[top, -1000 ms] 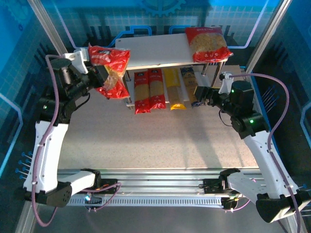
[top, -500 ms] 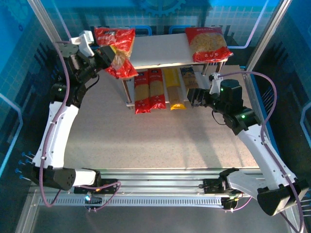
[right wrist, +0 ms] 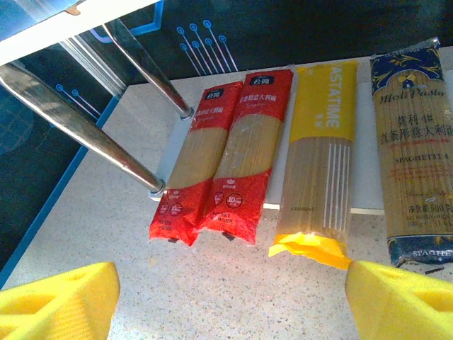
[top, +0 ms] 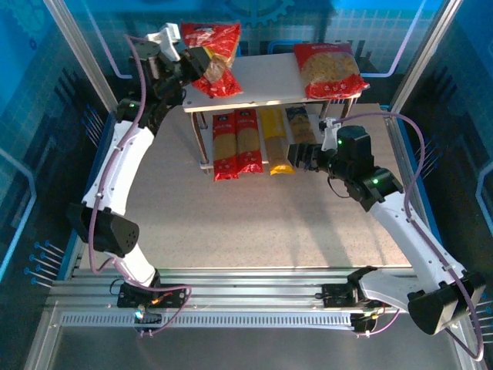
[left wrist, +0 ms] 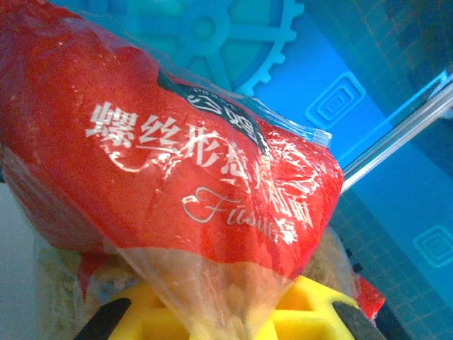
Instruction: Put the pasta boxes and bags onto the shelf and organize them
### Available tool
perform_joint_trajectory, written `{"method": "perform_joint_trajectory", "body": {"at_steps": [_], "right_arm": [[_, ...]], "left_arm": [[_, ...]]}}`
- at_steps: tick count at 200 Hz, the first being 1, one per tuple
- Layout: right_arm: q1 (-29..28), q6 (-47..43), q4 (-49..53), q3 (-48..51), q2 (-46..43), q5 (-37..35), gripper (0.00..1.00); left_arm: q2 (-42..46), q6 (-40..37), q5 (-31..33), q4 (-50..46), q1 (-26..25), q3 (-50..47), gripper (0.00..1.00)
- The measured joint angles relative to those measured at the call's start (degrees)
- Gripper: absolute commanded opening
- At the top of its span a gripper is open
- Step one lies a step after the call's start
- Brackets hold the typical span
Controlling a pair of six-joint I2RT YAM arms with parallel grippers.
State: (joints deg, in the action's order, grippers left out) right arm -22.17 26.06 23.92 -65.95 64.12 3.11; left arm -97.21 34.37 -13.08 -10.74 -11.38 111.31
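The left gripper (top: pixel 202 65) is pinched on a plump red plastic bag (top: pixel 218 48). In the left wrist view its yellow foam pads (left wrist: pixel 141 315) squeeze the clear lower part of the bag from both sides. The film is glossy and creased, printed with white Chinese characters and a cursive "Fusilli", and pale short pasta shows through the window just above the pads. From above, the bag juts ahead of the fingers over the left end of the top board of the two-tier white shelf on thin silver legs (top: pixel 262 83) — whether it touches the board I cannot tell. A second red bag with a pasta window (top: pixel 330 69) lies flat at the far right end of that board, well apart from the gripper.

The right gripper (right wrist: pixel 226 304) is spread wide, its pads (right wrist: pixel 56 297) at the two lower corners of the right wrist view, with nothing between them but speckled beige tabletop (right wrist: pixel 233 283). Just ahead of it four long packs lie side by side on the lower board: two red packs with clear windows (right wrist: pixel 219 163), a yellow pack (right wrist: pixel 322 156) and a dark blue pack with a pale centre (right wrist: pixel 417 149) — their near ends overhang the board's edge.
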Motion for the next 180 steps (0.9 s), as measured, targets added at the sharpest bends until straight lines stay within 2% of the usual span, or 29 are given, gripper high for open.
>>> {"method": "perform_joint_trajectory", "body": {"at_steps": [42,67,99,144,167,180], "right_arm": [[-0.1,-0.2,-0.1,0.1,0.4,-0.2,0.84],[-0.1,-0.2,-0.5,0.4,0.4,-0.2,0.84],[-0.1,-0.2,-0.9,0.5,0.4,-0.2,0.84],[-0.1,-0.2,-1.1,0.7,0.4,-0.6,0.85],[-0.2,-0.2,-1.0,1.0,0.4,-1.2,0.85],[-0.3,-0.2,-1.0,1.2,0.4,-1.2,0.85]], "left_arm": [[-1.2,-1.7,2.9,-1.0,-3.3,1.4,0.01],[-1.8,-3.3,6.7,-1.0,-4.5,1.4,0.01],[-3.2,-4.7,11.4,-1.0,-5.7,1.4,0.01],[-4.7,-4.8,14.5,-0.7,-6.4,1.4,0.02],[-4.7,-4.8,16.3,-0.7,-7.0,1.2,0.15],[-4.5,-5.0,17.0,-0.1,-7.5,0.2,0.26]]}}
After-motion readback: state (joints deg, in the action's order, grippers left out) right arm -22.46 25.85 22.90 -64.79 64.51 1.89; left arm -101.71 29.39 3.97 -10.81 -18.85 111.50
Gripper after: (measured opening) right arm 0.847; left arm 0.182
